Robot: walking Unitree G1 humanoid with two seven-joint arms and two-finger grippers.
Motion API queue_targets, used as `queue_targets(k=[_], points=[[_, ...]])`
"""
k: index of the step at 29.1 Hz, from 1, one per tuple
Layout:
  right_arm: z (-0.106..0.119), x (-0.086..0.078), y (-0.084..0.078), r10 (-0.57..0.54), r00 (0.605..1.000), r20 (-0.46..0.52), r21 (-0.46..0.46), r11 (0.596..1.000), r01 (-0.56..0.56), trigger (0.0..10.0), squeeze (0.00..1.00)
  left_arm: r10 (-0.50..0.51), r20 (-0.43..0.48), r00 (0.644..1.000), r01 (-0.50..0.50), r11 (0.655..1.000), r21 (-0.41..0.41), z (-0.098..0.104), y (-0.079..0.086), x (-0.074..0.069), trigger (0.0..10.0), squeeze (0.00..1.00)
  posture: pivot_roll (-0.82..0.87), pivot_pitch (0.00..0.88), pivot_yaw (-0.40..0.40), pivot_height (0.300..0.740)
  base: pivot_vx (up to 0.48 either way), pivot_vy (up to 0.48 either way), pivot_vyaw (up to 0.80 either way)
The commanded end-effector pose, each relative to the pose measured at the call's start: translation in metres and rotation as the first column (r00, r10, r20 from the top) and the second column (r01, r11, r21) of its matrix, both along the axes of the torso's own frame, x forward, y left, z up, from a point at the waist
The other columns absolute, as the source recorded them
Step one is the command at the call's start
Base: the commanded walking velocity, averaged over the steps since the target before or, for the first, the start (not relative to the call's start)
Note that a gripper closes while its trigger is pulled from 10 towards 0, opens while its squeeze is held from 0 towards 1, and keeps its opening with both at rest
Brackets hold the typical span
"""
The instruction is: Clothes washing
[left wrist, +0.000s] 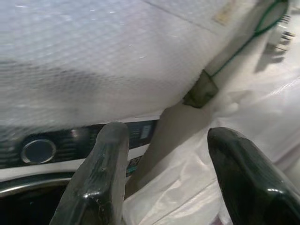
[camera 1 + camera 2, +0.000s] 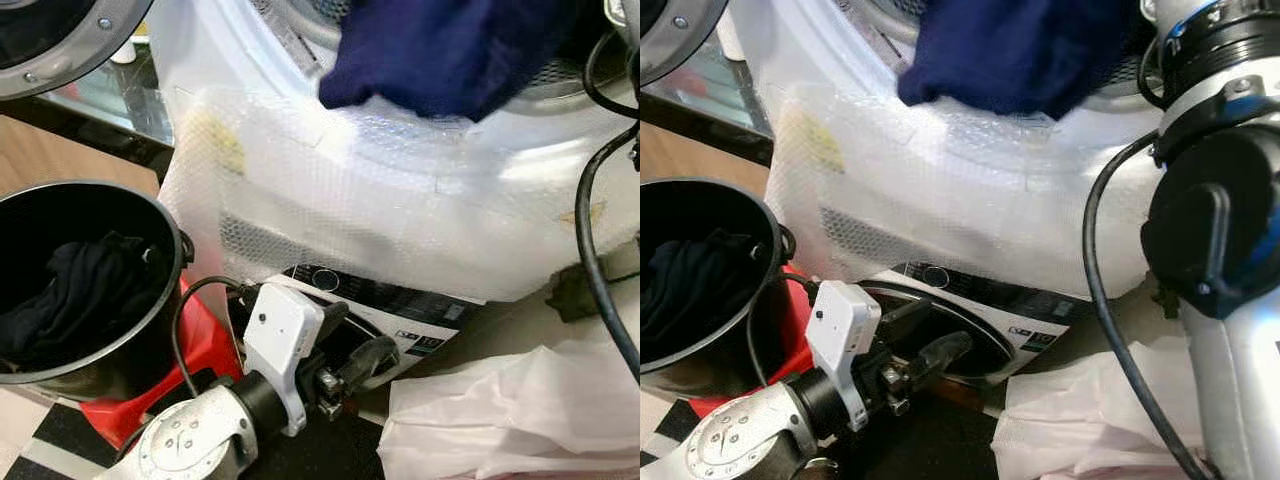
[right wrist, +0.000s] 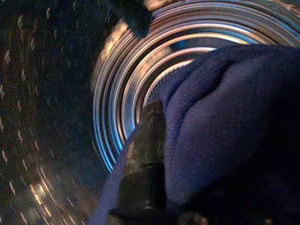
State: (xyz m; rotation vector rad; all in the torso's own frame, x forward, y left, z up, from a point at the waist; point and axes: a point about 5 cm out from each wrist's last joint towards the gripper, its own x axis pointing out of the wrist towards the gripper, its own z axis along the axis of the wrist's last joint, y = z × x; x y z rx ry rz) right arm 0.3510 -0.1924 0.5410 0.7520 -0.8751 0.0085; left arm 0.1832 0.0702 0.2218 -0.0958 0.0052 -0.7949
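Left pincer (image 2: 365,365) spread, idle low by the bucket (image 2: 150,230). Right pincer (image 3: 154,154) pinches the blue garment (image 2: 440,50) at the drum (image 3: 122,93) mouth; drum lies straight ahead.

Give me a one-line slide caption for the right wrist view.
Right pincer carrying a navy garment into the washing machine's steel drum.

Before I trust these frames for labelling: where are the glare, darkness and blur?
Left eye view: glare whitens the bubble wrap; the navy garment looks soft. Left wrist view: the near fingers are out of focus. Right wrist view: dark, with bright streaks on the drum.
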Motion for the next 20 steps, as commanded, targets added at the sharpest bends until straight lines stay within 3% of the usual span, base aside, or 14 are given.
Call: queue_targets(k=[1, 4, 7, 8, 9, 13, 20], points=[[0.032, -0.037, -0.037, -0.071, 0.981, 0.180, 0.104, 0.993, 0.053, 10.0, 0.00, -0.019, -0.001, 1.000, 0.019, 1.000, -0.014, 0.002, -0.004, -0.006, 10.0, 0.00, 0.12, 0.235, -0.250, 0.740, 0.000, 0.000, 0.00], [0.031, -0.031, -0.022, -0.029, 0.984, 0.178, 0.048, 0.999, 0.021, 10.0, 0.00, -0.020, -0.005, 1.000, 0.020, 1.000, -0.019, 0.002, -0.005, -0.007, 10.0, 0.00, 0.12, 0.240, -0.247, 0.740, 0.000, 0.000, 0.00], [0.022, -0.015, 0.018, 0.070, 0.990, 0.123, -0.137, 0.989, -0.053, 10.0, 0.00, -0.015, -0.009, 1.000, 0.015, 1.000, -0.023, 0.003, -0.007, -0.007, 10.0, 0.00, 0.11, 0.254, -0.249, 0.740, 0.000, 0.000, 0.00], [0.012, -0.004, 0.039, 0.113, 0.990, 0.079, -0.230, 0.969, -0.092, 10.0, 0.00, -0.014, -0.012, 1.000, 0.013, 1.000, -0.029, 0.003, -0.007, -0.009, 10.0, 0.00, 0.11, 0.258, -0.249, 0.740, 0.000, 0.000, 0.00], [0.012, -0.004, 0.039, 0.113, 0.990, 0.079, -0.230, 0.969, -0.092, 10.0, 0.00, -0.014, -0.012, 1.000, 0.013, 1.000, -0.029, 0.003, -0.007, -0.009, 10.0, 0.00, 0.11, 0.258, -0.249, 0.740, 0.000, 0.000, 0.00], [-0.010, 0.011, 0.066, 0.162, 0.987, 0.016, -0.317, 0.937, -0.148, 10.0, 0.00, -0.015, -0.023, 1.000, 0.014, 0.999, -0.037, 0.002, -0.009, -0.011, 10.0, 0.00, 0.10, 0.270, -0.247, 0.740, 0.000, 0.000, 0.00], [-0.033, 0.024, 0.080, 0.200, 0.978, -0.055, -0.367, 0.907, -0.206, 10.0, 0.00, -0.007, -0.035, 0.999, 0.006, 0.999, -0.042, 0.003, -0.009, -0.011, 10.0, 0.00, 0.10, 0.285, -0.245, 0.740, 0.000, 0.000, 0.00]])
